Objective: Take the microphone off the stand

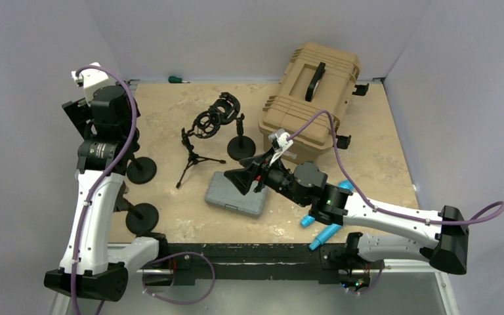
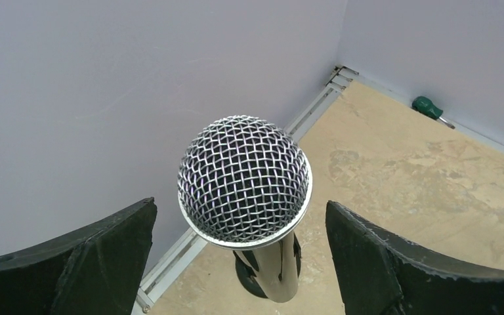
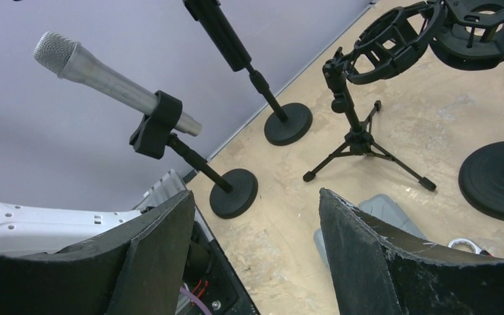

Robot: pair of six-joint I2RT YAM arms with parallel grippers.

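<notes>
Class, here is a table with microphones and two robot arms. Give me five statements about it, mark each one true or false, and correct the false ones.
1. The left gripper is open, and the silver mesh-headed microphone shows between its fingers in the left wrist view. True.
2. The microphone lies flat on the table. False: a black clip holds it on a black round-based stand.
3. The tan hard plastic case stands open. False: its lid is shut.
4. A green-handled screwdriver lies near the back wall. True.
5. The right gripper grips the grey flat case. False: it is open and holds nothing.
</notes>
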